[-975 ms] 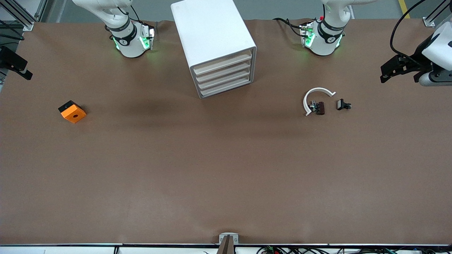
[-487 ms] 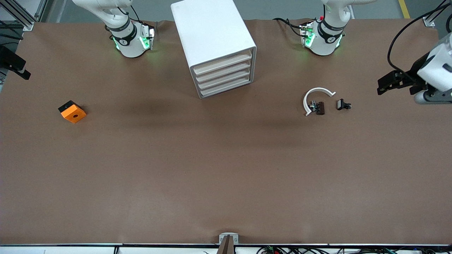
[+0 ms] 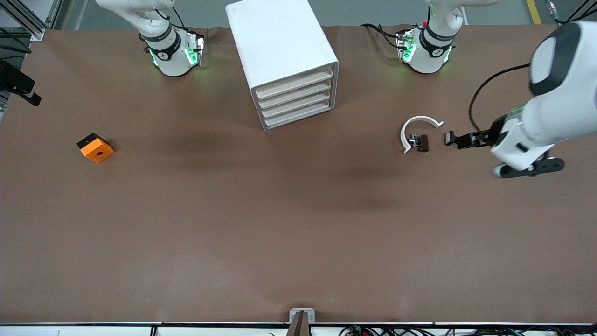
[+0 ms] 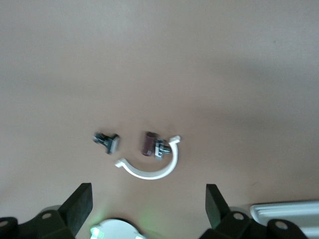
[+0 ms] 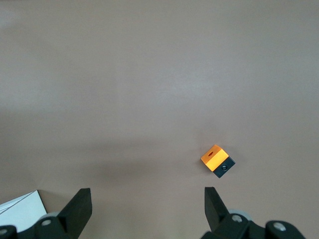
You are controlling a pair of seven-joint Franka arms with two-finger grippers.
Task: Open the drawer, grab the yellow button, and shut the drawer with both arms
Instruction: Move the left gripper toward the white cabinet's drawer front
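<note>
The white box cabinet [image 3: 280, 42] stands at the table's edge between the two arm bases. All four of its drawers are shut, and the uppermost drawer [image 3: 295, 85] shows only its cream front strip. The button is out of view. My left gripper [image 3: 459, 140] is open and empty in the air, beside the small black parts, toward the left arm's end of the table; in the left wrist view [image 4: 148, 198] nothing lies between its fingers. My right gripper [image 3: 21, 88] is open and empty at the right arm's end of the table, as the right wrist view [image 5: 147, 199] shows.
A white curved strip [image 3: 419, 118] lies with small black-brown parts [image 3: 422, 142] and a black part [image 3: 451, 137]; the strip also shows in the left wrist view [image 4: 149, 173]. An orange square block with a hole [image 3: 95, 148] lies toward the right arm's end, and the right wrist view [image 5: 217, 159] shows it too.
The left arm has swung in from the table's end and come down toward the small black parts. The right gripper has barely moved. The drawers stay shut.
</note>
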